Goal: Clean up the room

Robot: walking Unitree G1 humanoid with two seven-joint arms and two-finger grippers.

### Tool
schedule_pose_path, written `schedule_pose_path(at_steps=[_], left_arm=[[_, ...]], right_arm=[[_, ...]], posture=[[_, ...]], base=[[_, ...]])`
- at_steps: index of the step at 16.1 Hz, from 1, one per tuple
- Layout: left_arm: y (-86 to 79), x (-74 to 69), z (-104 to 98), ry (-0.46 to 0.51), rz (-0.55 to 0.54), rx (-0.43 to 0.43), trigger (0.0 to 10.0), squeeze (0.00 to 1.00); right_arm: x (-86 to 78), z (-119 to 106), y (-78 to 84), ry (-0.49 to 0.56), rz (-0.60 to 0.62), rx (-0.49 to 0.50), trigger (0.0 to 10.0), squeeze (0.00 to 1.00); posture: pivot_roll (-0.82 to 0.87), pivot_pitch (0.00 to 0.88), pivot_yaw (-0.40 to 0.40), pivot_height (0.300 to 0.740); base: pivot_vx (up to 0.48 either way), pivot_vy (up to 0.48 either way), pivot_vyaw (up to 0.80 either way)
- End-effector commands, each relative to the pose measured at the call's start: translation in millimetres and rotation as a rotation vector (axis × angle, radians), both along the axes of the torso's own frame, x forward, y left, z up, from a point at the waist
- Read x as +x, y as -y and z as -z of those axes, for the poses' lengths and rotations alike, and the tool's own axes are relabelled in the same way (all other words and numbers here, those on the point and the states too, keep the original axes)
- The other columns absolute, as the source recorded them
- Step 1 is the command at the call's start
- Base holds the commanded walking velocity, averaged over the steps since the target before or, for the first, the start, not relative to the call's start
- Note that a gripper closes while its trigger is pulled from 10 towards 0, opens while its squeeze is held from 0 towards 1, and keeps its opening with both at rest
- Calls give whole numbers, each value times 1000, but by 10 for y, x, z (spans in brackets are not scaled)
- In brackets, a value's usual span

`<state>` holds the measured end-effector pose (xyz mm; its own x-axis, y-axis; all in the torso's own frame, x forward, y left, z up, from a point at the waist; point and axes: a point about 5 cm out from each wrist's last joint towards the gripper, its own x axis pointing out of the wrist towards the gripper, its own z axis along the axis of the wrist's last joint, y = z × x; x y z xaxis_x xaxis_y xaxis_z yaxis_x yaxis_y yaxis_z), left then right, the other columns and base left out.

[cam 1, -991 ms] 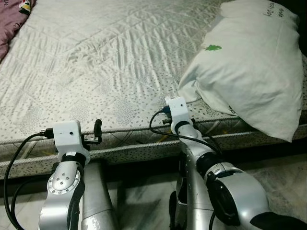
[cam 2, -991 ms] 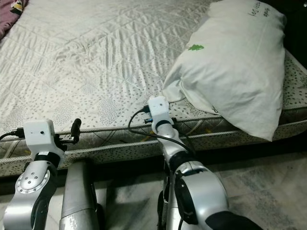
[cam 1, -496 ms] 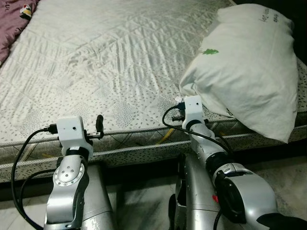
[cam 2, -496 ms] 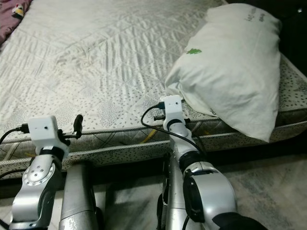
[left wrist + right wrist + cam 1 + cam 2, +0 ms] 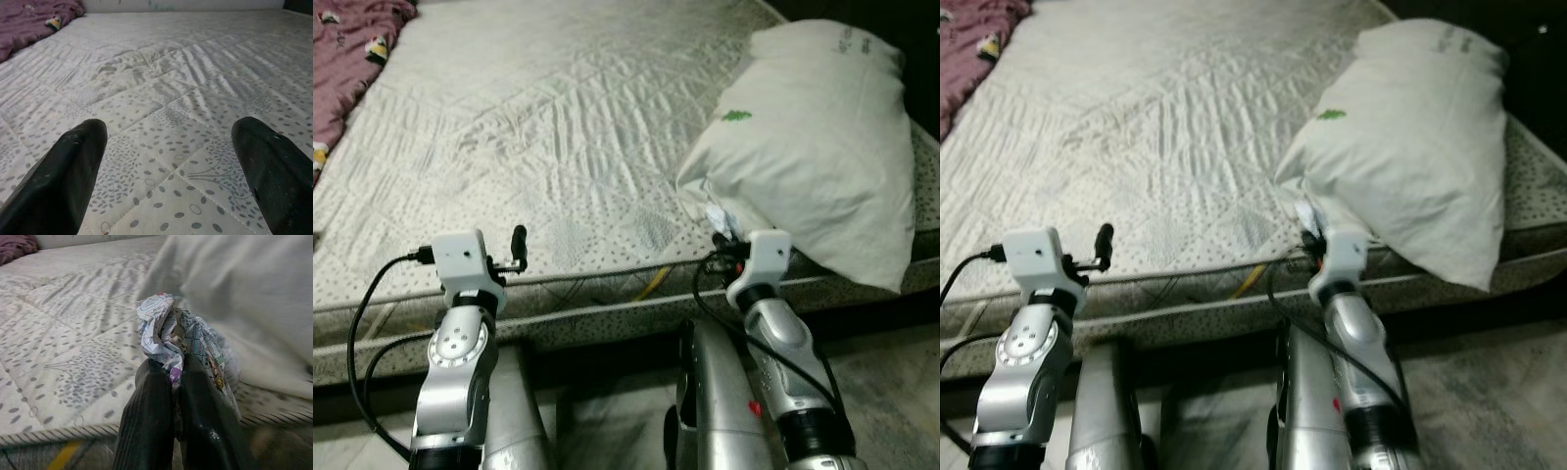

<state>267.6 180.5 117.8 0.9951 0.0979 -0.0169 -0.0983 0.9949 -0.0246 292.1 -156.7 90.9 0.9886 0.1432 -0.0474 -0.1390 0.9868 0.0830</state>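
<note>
Currently: right gripper (image 5: 171,377) clamped on crumpled wrapper (image 5: 168,335) at the mattress edge.
Maroon blanket (image 5: 352,49) lies far left on the mattress (image 5: 538,127). Left gripper (image 5: 171,171) hovers over the near edge, fingers spread, holding nothing. Wrapper sits just beside the white pillow (image 5: 813,157), possibly touching it; contact unclear.
</note>
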Motion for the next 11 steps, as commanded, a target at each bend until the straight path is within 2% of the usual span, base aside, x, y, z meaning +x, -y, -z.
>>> schedule_pose_path(at_steps=[1, 2, 3, 4, 5, 6, 7, 9, 11], left_arm=[[-29, 22, -10, 12, -4, 19, 10000, 0], [-12, 24, -24, 19, 7, 6, 10000, 0], [29, 19, -8, 8, 31, -32, 10000, 0], [44, 8, 14, -6, 38, -38, 10000, 0], [55, -15, 89, -55, 24, -24, 10000, 0], [87, -17, 99, -39, 74, -63, 10000, 0], [90, -14, 99, -30, 89, -53, 10000, 0], [87, -3, 83, -20, 84, -34, 10000, 0], [89, 9, 66, -11, 107, -16, 10000, 0]], right_arm=[[-40, -125, -31, 15, -7, 23, 10000, 0], [-116, -141, -3, 22, -3, 2, 10000, 0], [-222, -174, 32, 35, -1, -84, 10000, 0], [-266, -196, 45, 49, 15, -128, 10000, 0], [-330, -227, 64, 63, 33, -120, 10000, 0], [-326, -243, 111, 56, 123, -103, 10000, 0], [-322, -297, 135, 100, 159, -152, 10000, 0], [-390, -295, 55, 84, 109, -92, 10000, 0], [-437, -287, -29, 78, 80, -106, 10000, 0]], posture=[[-48, 0, 34, 454], [-55, 0, 45, 454], [-67, 0, 56, 454], [-77, 0, 59, 454], [-87, 0, 62, 454], [-91, 0, 69, 454], [-92, 0, 72, 454], [-92, 0, 79, 454], [-90, 0, 71, 454]], base=[[0, 0, 0], [0, 0, 0], [0, 0, 0], [0, 0, 0], [0, 0, 0], [0, 0, 0], [0, 0, 0], [0, 0, 0], [0, 0, 0]])
